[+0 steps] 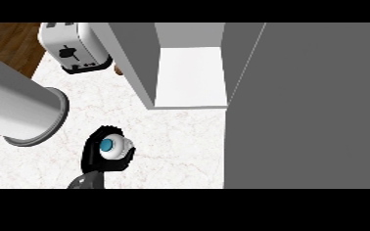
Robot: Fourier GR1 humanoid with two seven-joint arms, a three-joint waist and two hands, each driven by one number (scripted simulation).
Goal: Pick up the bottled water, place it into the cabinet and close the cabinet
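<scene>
Left hand: black hand (98, 157) low in the head view, left of centre, fingers and thumb curled round the bottled water.
Bottled water: bottle (114, 146) seen from above, its blue cap facing up inside a pale ring, held within the left hand over the counter.
Right hand: does not show in this view.
Counter: pale marbled counter (180, 142) fills the lower left and centre under the hand.
Cabinet: open cabinet (189, 76) at upper centre, white inner floor showing between grey walls, well apart from the bottle.
Cabinet door: large grey door (300, 107) covers the right side of the view, swung open.
Toaster: white toaster (72, 46) with a black lever, at upper left, beside the cabinet's left wall.
Grey cylinder: large grey cylinder (29, 110) enters from the left edge, near the hand.
</scene>
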